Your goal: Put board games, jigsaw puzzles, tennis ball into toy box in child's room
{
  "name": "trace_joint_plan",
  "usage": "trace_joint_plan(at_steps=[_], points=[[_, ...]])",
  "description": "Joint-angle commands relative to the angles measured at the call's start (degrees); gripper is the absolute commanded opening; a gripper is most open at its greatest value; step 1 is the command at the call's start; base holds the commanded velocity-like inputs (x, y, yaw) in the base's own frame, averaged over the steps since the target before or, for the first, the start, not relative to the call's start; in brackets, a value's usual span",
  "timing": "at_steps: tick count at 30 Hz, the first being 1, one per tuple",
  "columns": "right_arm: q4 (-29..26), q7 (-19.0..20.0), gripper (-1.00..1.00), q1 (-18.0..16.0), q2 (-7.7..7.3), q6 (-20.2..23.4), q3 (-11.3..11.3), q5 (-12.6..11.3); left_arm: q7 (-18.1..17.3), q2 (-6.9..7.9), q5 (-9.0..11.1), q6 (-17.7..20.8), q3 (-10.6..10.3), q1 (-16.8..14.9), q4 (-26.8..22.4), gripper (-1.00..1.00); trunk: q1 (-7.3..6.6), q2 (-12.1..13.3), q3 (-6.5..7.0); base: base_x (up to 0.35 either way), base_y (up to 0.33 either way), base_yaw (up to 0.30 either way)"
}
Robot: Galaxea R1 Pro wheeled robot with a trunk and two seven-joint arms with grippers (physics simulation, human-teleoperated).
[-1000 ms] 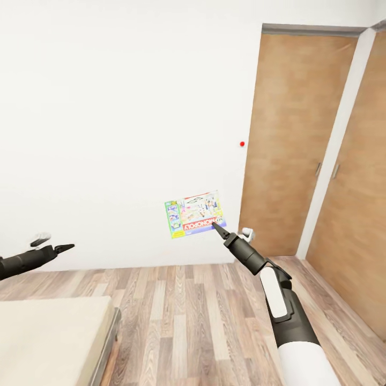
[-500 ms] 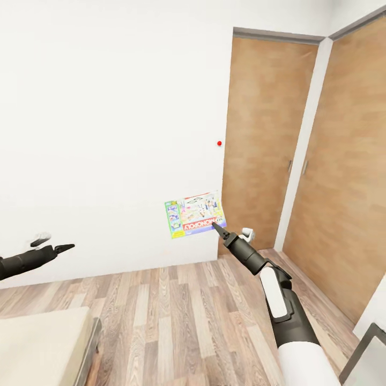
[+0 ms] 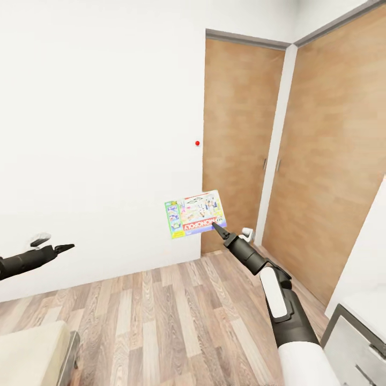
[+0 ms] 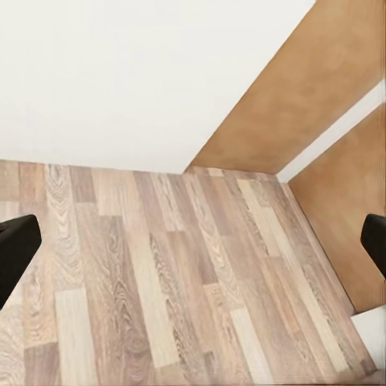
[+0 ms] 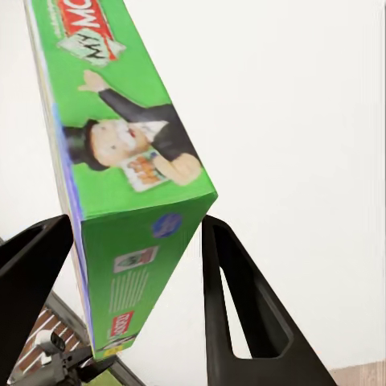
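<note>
Carrying board game [image 3: 195,214] in transit.
Right gripper [image 3: 215,227] jaws pinch its edge, held clear mid-frame; left gripper [image 3: 68,247] jaws spread, empty.

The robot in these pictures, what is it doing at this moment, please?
The robot is carrying the Monopoly board game in the air. Its right gripper is shut on one edge of the box, which is held up in front of a white wall, beside wooden doors. The left gripper is open and holds nothing. A corner of the bed shows low at the left, and a corner of grey furniture at the right, above the wooden floor.
</note>
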Motion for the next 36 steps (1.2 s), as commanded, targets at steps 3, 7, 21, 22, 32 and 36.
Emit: trace_joint_plan(at_steps=[3,7,21,22,32,36], points=[[0.01,0.16,-1.0,-0.08,0.07,0.52,-0.16,-0.53,-0.1,0.01,0.19,0.35,0.1,-0.04,0.0,1.0,0.03,-0.11,-0.11,0.0,0.0,-0.256],[0.01,0.16,-1.0,-0.08,0.07,0.52,-0.16,-0.52,-0.13,0.01,0.19,0.34,0.1,-0.04,0.0,1.0,0.03,-0.11,-0.11,0.0,0.0,-0.256],[-0.1,0.0,-1.0,-0.08,0.05,0.65,-1.71,-0.47,-0.14,0.04,0.2,0.55,0.18,-0.04,0.0,1.0,-0.63,1.09,0.31,0.0,0.0,-0.138],[-0.16,0.08,-1.0,-0.08,0.04,0.73,-1.77,-0.48,-0.15,0.04,0.22,0.58,0.18,-0.04,0.0,1.0,-0.85,1.49,0.49,0.0,0.0,-0.007],[-0.12,1.45,-1.0,-0.04,-3.48,16.59,-7.79,-1.03,-0.28,0.08,0.35,0.94,0.19,-0.04,0.0,1.0,-3.05,5.51,1.68,0.0,0.0,-0.001],[-0.68,1.78,-1.0,2.06,-3.75,18.78,-8.1,-1.1,-0.29,0.1,0.36,0.95,0.2,-0.04,0.0,1.0,-3.93,7.11,2.02,0.0,0.0,0.0]])
